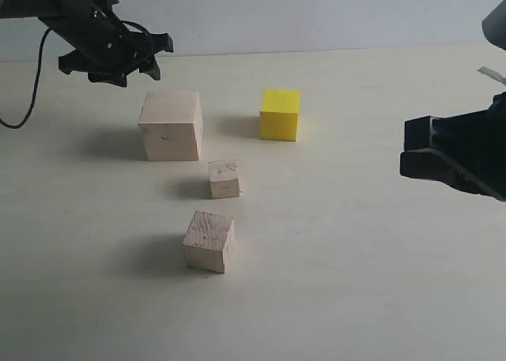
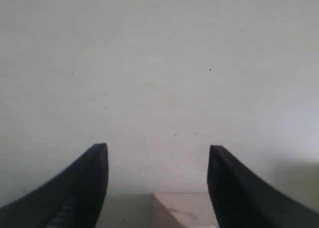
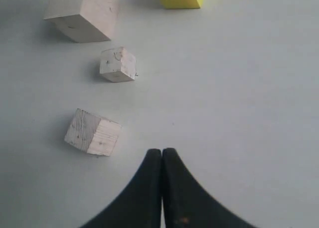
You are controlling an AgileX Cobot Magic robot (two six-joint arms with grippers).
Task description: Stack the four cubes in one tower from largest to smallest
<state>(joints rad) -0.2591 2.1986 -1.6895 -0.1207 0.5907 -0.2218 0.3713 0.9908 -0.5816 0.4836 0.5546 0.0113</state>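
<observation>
The large wood cube stands on the table at the back left, with the yellow cube to its right. In front of the large one sits the smallest wood cube, and nearer still the medium wood cube. No cube rests on another. My left gripper hovers above and behind the large cube, open and empty; its wrist view shows a corner of that large wood cube low between the spread fingers. My right gripper is shut and empty, off to the right of the cubes.
The pale table ends at a light wall behind the cubes. A black cable hangs from the left arm. The right arm's body fills the right edge.
</observation>
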